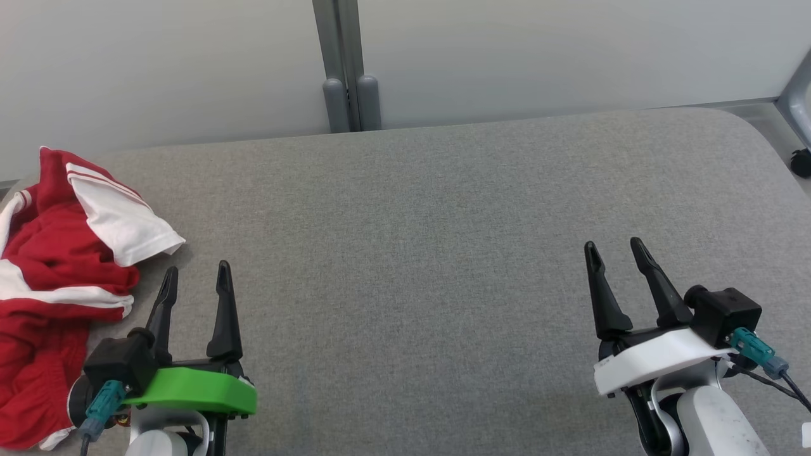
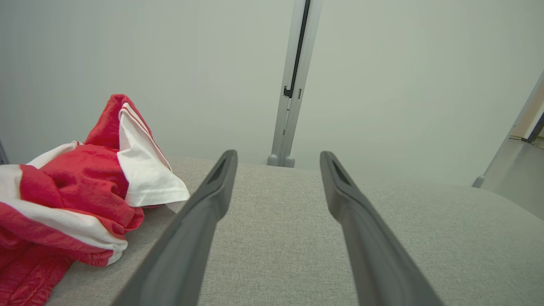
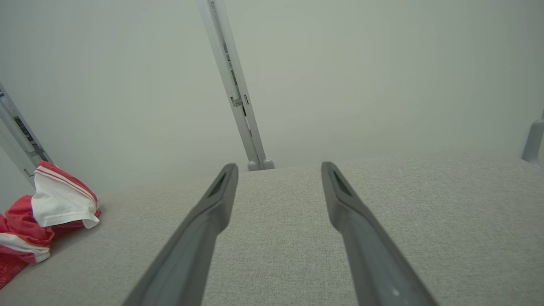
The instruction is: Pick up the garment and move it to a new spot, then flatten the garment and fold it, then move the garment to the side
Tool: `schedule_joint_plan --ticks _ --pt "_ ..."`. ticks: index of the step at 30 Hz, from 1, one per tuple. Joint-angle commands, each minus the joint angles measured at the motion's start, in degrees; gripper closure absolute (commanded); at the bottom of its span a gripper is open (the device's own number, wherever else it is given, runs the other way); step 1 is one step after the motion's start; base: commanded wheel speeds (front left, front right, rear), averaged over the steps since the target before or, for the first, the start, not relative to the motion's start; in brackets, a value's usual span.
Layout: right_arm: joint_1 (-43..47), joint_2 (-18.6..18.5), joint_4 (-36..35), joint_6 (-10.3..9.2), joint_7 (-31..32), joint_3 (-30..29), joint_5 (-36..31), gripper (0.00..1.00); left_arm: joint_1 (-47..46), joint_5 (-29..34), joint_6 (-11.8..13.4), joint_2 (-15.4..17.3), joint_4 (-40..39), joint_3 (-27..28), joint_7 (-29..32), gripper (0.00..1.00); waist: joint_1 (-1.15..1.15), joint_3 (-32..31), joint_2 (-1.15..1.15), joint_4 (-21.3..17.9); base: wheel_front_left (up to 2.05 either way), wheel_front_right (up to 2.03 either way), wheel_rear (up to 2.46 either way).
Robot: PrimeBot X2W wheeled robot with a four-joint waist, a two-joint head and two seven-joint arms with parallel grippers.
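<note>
Garment [image 1: 57,272], red with white panels and stripes, lies crumpled in a heap at the left edge of the grey bench [image 1: 412,253]. Left claw [image 1: 197,269] hovers just beside the heap, its two fingers spread wide and empty, pointing toward the far edge. Picking up looks like the step in hand, and this claw is best placed for it. It should swing left and pinch a thick red fold near the heap's middle, not the loose white flap, which would likely let the rest trail. Right claw [image 1: 613,244], also wide and empty, sits toward the near right corner, well apart. The bare middle offers a landing spot.
</note>
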Motion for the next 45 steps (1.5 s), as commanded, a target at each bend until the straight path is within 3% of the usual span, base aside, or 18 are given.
schedule_joint_plan --ticks 1,29,45 --pt "-0.93 -0.17 -0.1 0.03 -0.65 0.19 -1.24 0.0 -0.45 1.68 -0.29 0.12 -0.43 0.21 -0.54 0.0 0.0 -0.03 0.0 -0.04 0.0 0.0 0.0" --pt "-0.94 0.37 -0.5 0.02 -3.61 1.0 -12.79 0.0 -0.17 13.58 -0.64 -0.1 -0.58 -0.03 -3.58 0.0 0.0 0.07 0.0 0.15 0.0 0.0 0.0" --pt "-0.49 0.61 0.64 0.03 -3.52 0.74 -11.31 0.0 -0.08 12.06 -0.57 -0.13 -0.07 0.1 -3.47 0.0 0.0 0.02 0.0 0.51 0.0 0.0 0.0"
